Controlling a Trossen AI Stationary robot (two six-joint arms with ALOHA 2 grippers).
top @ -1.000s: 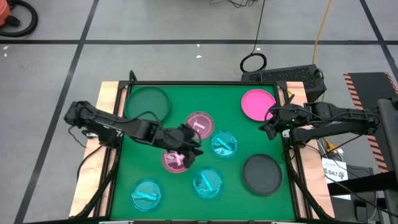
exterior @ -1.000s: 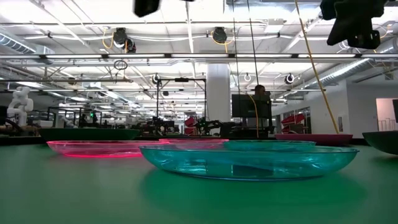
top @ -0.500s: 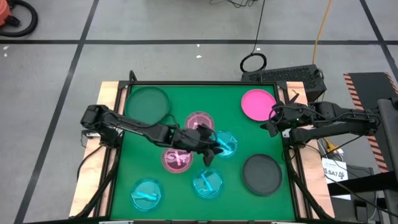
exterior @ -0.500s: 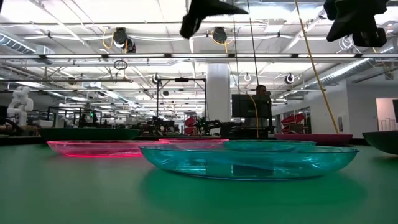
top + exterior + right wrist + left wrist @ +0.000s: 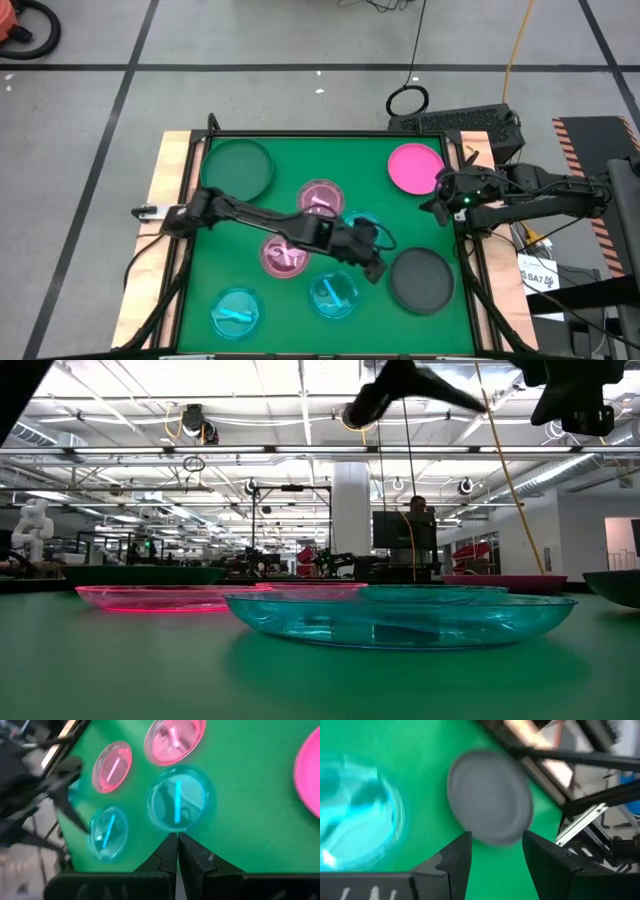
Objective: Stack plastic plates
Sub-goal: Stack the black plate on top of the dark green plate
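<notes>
Left gripper point(image 5: 377, 271) spread apart over green bench point(image 5: 225, 260) beside dark plate point(image 5: 421, 281); right gripper point(image 5: 432, 205) pressed together by magenta plate point(image 5: 415, 167).

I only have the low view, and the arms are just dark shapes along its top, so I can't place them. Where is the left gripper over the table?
Observer: From above, the left gripper is over the right half of the green table, right beside the dark plate.
Operator: Is it carrying anything?
Observer: No. Its wrist view shows its fingers open and empty, with that dark plate just ahead of them.
Operator: And the other arm?
Observer: The right gripper is at the table's right edge, beside the magenta plate, fingers shut on nothing.
</notes>
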